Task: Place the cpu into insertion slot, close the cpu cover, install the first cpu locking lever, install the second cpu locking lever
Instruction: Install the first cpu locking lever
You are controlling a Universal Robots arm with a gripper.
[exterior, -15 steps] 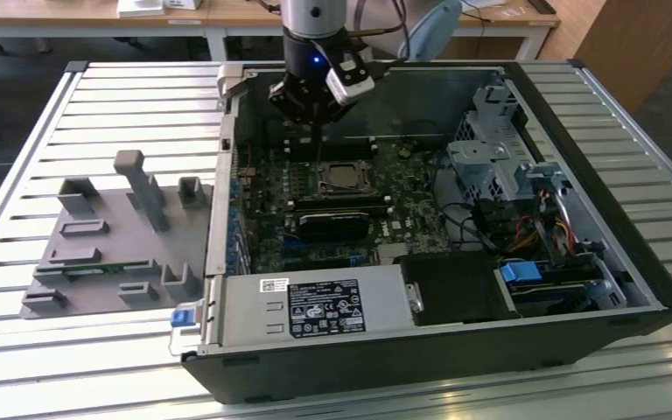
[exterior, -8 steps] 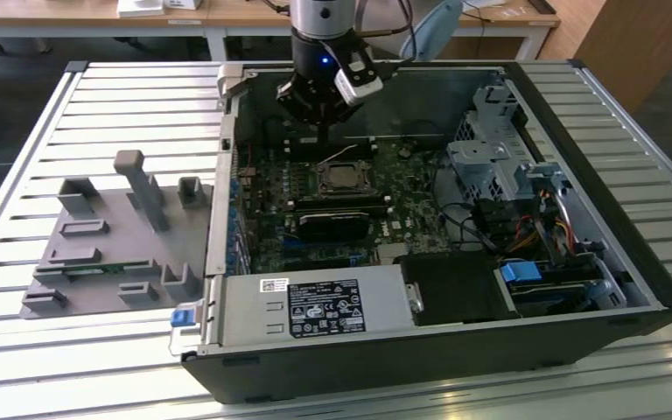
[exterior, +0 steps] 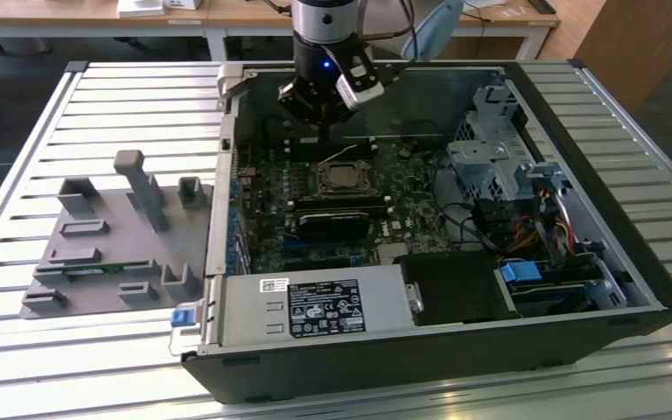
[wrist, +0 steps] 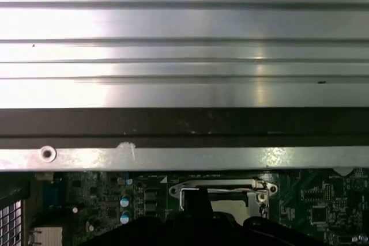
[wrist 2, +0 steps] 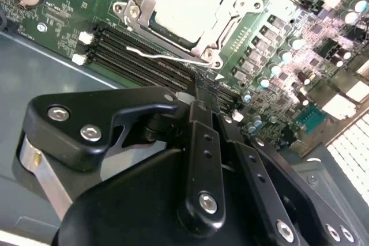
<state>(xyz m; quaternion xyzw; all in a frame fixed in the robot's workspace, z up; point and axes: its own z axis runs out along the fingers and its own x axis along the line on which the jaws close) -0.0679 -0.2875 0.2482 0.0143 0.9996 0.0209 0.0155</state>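
**A:** What sits furthest to the exterior view's left?

**B:** One grey fixture tray [exterior: 91, 254], on the slatted tabletop [exterior: 32, 131]. It is just beside the one open computer case [exterior: 430, 359], and the case's raised left wall stands between them.

**A:** And inside the case?

**B:** One gripper [exterior: 325, 131] hangs over the far part of the motherboard [exterior: 412, 219], near the case's far wall. Its fingers are drawn narrow together and hold nothing.

**A:** Where is the chip?

**B:** One cpu [wrist 2: 187, 1] is seated in the insertion slot [exterior: 319, 175], just nearer than the gripper. One cpu cover [wrist 2: 142, 12] lies flat around it. One thin wire lever [wrist 2: 167, 56] stands off the cover's edge, between the slot and the gripper.

**A:** Is there room to move?

**B:** It is open above the slot. One long black block [exterior: 336, 223] lies just beside the slot's near edge, and one power supply [exterior: 312, 306] fills the near edge. To the right, one drive cage [exterior: 488, 166] and its cables crowd the wall.
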